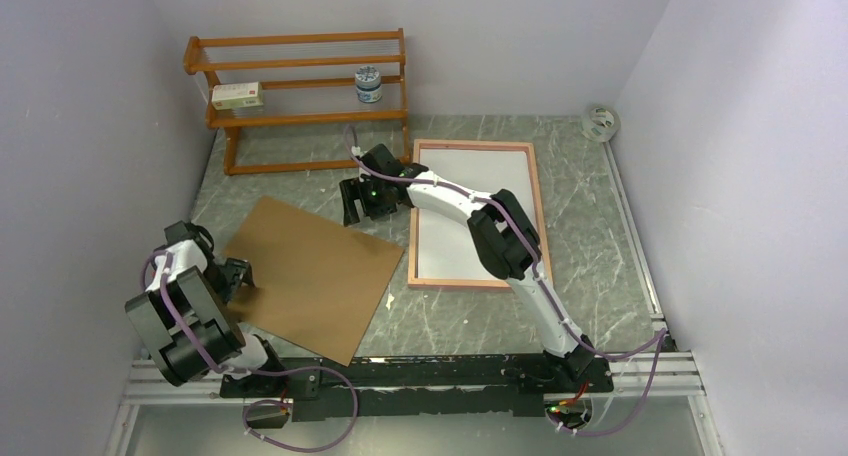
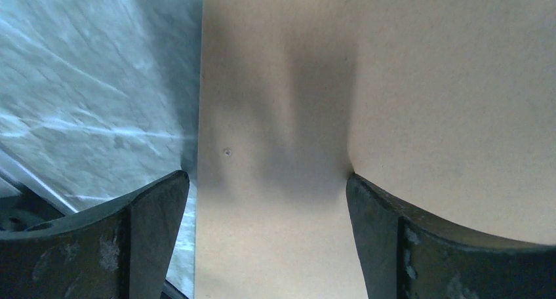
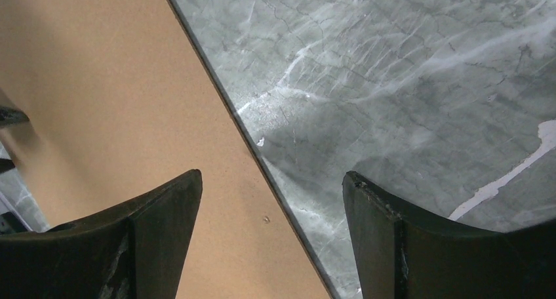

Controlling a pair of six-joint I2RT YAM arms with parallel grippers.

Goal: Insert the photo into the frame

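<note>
The frame point(image 1: 470, 144) lies flat on the table point(image 1: 600, 276), just right of the middle. A white sheet point(image 1: 450, 246) fills it. I cannot tell if that is the photo. A brown board point(image 1: 310, 276) lies flat near the left edge of the table. The left gripper point(image 1: 238, 276) point(image 2: 265, 187) is at the board's left edge, with its jaws wide apart and holding nothing. The right gripper point(image 1: 355, 204) point(image 3: 272, 184) is over the board's far edge. Its jaws are apart too, one over the board and one over the table.

Pink-bordered frame point(image 1: 470, 143) — white inside, plain brown board point(image 1: 310, 276), grey marbled table point(image 1: 600, 236) with white veins, orange rack point(image 1: 300, 118)
</note>
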